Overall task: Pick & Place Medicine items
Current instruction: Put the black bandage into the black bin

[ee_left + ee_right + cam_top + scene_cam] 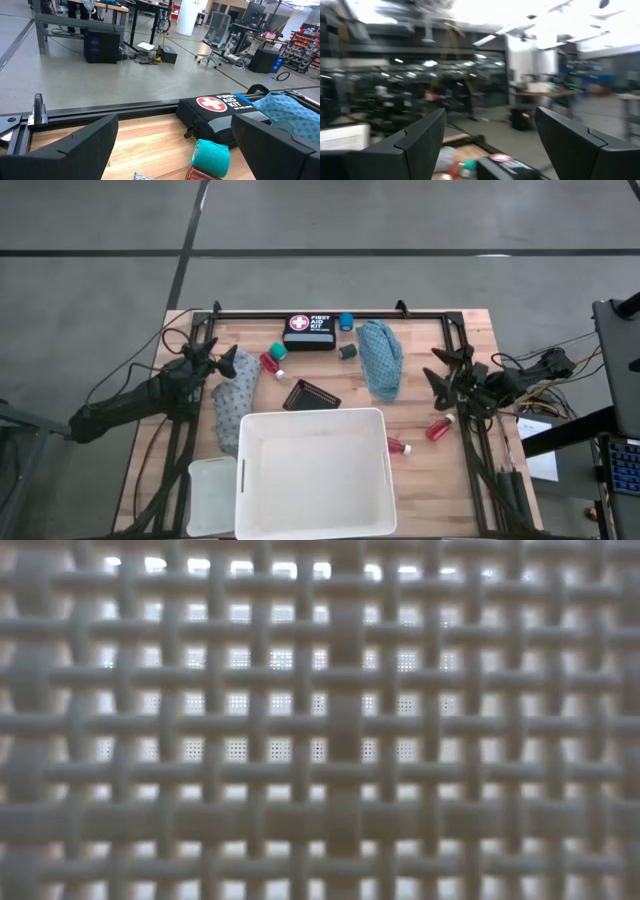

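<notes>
The left gripper (pixel 222 363) sits over the left side of the table (pixel 440 480), just above the top end of the grey patterned cloth (pixel 234 405). Its two fingers are spread wide apart and hold nothing. The right gripper (pixel 438 376) is over the right side of the table, near the teal cloth (pixel 381 358). Its fingers are wide apart too, and they hold nothing.

The big white tub (pixel 312 475) takes up the front middle of the table, and it has nothing in it. A smaller white tub (pixel 212 497) stands right beside it on the left.

The grey patterned cloth lies in a long strip on the left, touching the big tub's corner. The teal cloth lies crumpled in the back right part.

A black first aid kit (pixel 309 332) lies at the back rail. A black mesh tray (pixel 311 395) lies tilted between the two cloths, just behind the big tub.

One red bottle (pixel 271 364) lies next to the grey cloth. A second red bottle (pixel 439 427) lies in front of the right gripper. A third red bottle (pixel 398 447) touches the big tub's right wall.

A green roll of bandage wrap sits by the first bottle. A blue roll of bandage wrap sits by the kit. A dark roll of bandage wrap sits by the teal cloth.
</notes>
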